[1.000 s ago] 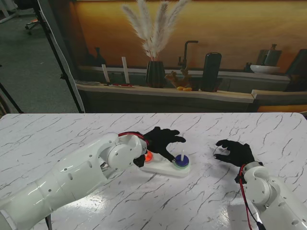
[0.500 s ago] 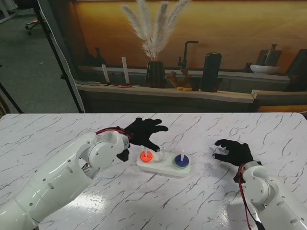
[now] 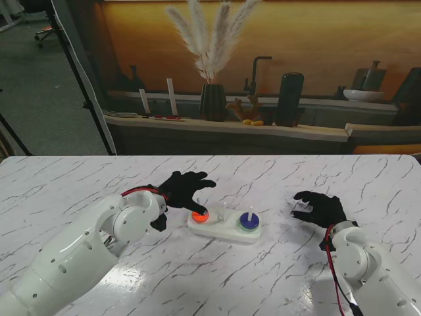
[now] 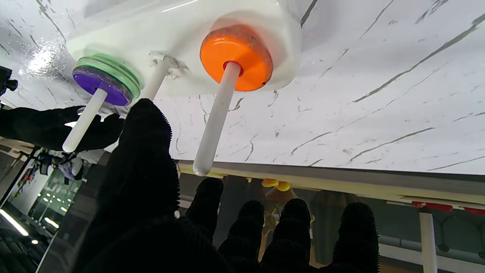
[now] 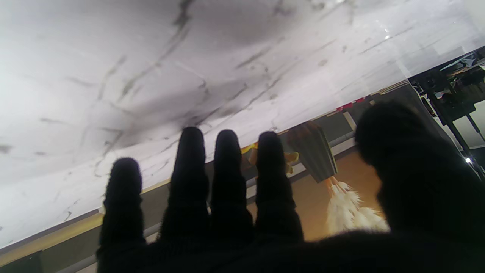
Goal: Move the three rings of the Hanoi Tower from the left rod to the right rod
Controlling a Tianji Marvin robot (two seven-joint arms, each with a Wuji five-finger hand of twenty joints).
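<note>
Since a second ago your left hand has pulled back off the right rod and now hovers over the left one, fuzzy black fingers spread and holding nothing. The glossy orange ring, a flat disc, is the only one on the left rod, sitting low against the smooth white plastic base. The purple ring is stacked on the ribbed green ring on the right rod. The middle rod is bare, partly hidden behind your thumb in the left wrist view. Your right hand sits well apart on the right, fingers loosely apart, nothing in it. All of it is on the shiny white marble-pattern table with grey veins.
</note>
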